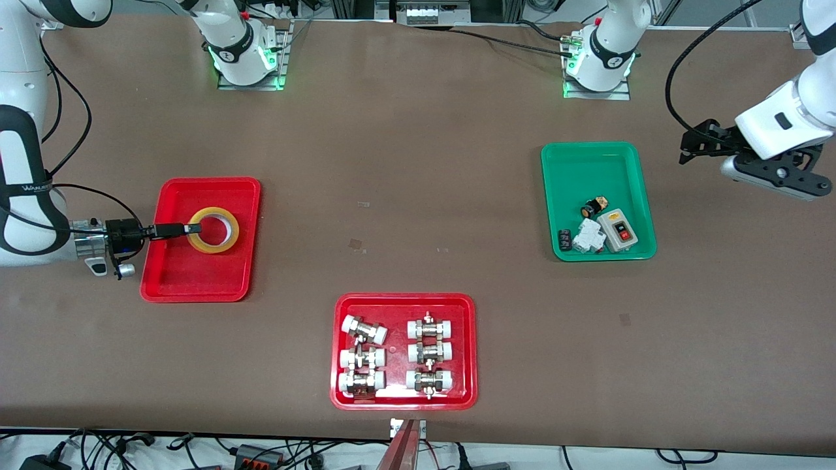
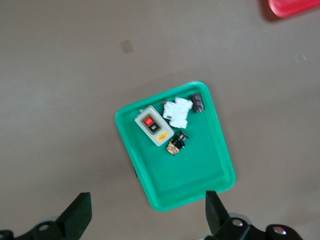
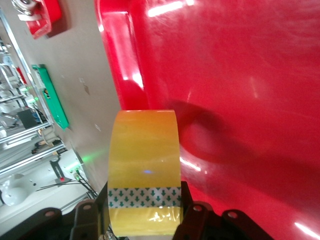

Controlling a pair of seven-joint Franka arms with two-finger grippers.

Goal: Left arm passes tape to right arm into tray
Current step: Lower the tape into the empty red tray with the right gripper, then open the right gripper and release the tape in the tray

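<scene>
The tape (image 1: 210, 247), a yellowish translucent roll, lies flat over the plain red tray (image 1: 196, 281) at the right arm's end of the table. My right gripper (image 1: 192, 228) is shut across the roll's width, one finger on each flat side. In the right wrist view the tape (image 3: 144, 150) fills the space between the fingers of the right gripper (image 3: 144, 212), with a shadow on the tray's floor (image 3: 240, 100); I cannot tell whether it touches. My left gripper (image 1: 687, 147) hangs open and empty over the table beside the green tray, its jaws wide apart (image 2: 146, 212).
A green tray (image 1: 588, 170) (image 2: 200, 175) holds a switch box and small electrical parts at the left arm's end. A red tray (image 1: 405, 301) with several pipe fittings sits nearest the front camera, mid-table.
</scene>
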